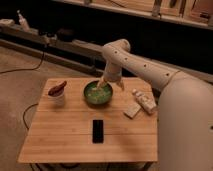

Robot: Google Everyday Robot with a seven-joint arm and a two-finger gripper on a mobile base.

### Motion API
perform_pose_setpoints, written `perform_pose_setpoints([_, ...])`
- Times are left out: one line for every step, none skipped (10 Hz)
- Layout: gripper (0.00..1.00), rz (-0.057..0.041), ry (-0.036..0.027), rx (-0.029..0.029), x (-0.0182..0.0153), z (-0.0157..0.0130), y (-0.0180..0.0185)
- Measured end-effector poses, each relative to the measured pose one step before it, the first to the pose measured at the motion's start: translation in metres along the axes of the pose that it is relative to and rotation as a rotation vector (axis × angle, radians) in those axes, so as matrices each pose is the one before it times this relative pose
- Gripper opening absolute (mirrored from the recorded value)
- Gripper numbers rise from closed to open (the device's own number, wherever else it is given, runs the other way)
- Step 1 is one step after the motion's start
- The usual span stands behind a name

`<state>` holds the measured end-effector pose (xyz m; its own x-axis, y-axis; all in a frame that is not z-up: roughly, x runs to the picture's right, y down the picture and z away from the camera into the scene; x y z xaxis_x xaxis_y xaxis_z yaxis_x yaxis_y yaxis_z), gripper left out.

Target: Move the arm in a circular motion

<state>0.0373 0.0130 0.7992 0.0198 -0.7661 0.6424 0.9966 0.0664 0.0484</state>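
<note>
Camera view: claw at the tip of the white arm, over the green bowl on the desk. Spread; cannot tell whether touching the bowl. Arm in from the right, rising leftward to a bulbous elbow, then bent steeply down to the wrist. Lower right filled by a thick rounded segment, cut off at the edge. Cup left of the bowl, phone in front, small packets right
</note>
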Motion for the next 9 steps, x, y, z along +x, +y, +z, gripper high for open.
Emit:
perform_pose_setpoints([0.80,-0.03146,-0.01884,-0.00280,-0.02345,-0.00429,-0.00675])
perform_pose_setpoints([0.80,-0.01719,-0.03319,0.00104,-0.02074,0.00112,-0.00228])
perform_pose_setpoints([0.80,-0.00462,-0.03697,0.00817,-0.01645,0.00406,-0.00013])
perform_pose_setpoints([0.80,0.00225,-0.04047,0.01066,-0.01598,0.00566,0.00260])
perform_pose_setpoints([0.80,0.01067,-0.05090,0.02089,-0.01795,0.00817,0.00674])
perform_pose_setpoints([0.80,0.02880,-0.01710,0.01826,-0.00657,0.00100,0.01181])
perform_pose_setpoints([0.80,0.03598,-0.00502,0.00882,-0.00333,-0.00062,0.01335])
perform_pose_setpoints([0.80,0.07129,0.01391,-0.00808,-0.00095,-0.00578,0.02763])
perform_pose_setpoints([0.80,0.06066,0.02014,-0.01751,0.00237,-0.00596,0.02480])
